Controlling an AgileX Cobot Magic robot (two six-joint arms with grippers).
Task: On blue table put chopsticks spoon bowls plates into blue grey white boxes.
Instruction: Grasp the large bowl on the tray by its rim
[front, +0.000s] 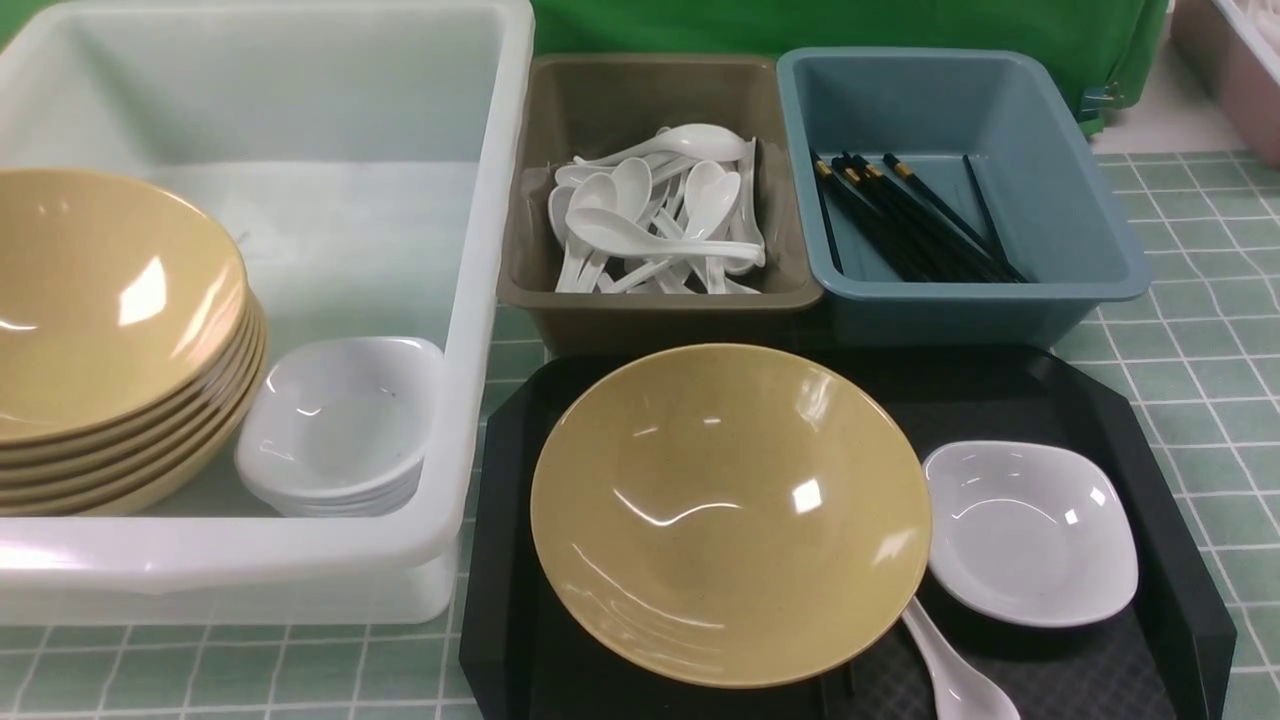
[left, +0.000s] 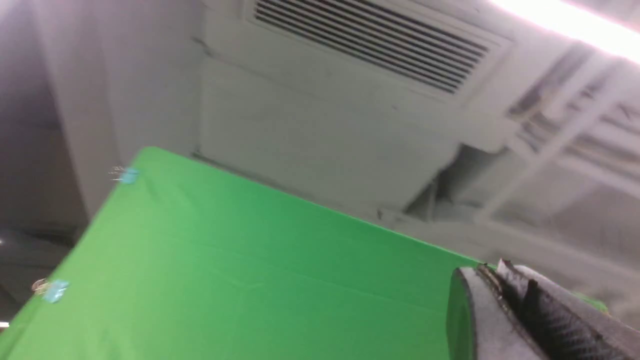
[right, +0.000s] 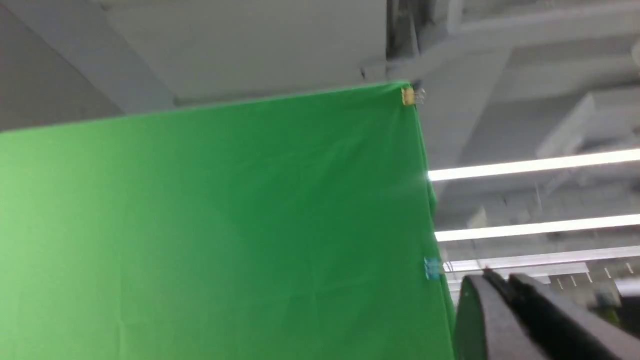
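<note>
Evidently sorted by kind: tan bowls (front: 110, 330) and small plates (front: 340, 430) stacked in white box (front: 480, 300) at frame left, spoons (front: 650, 225) heaped in grey box (front: 655, 300), gold-banded chopsticks (front: 920, 225) in blue box (front: 1100, 230) upper right. Yet to clear, on black tray (front: 1000, 395) lower centre of bench (front: 1180, 370): glossy mustard bowl (front: 730, 515), rounded-square white plate (front: 1030, 530) just beside, white spoon (front: 955, 675) at bowl's rim. Left fingers (left: 480, 310) pressed together, right fingers (right: 480, 320) slightly open and opening, both empty, aimed up at green backdrop (right: 225, 225).

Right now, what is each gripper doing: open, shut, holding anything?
Left gripper: shut, holding nothing.
Right gripper: jaws slightly open, opening, nothing between them.
</note>
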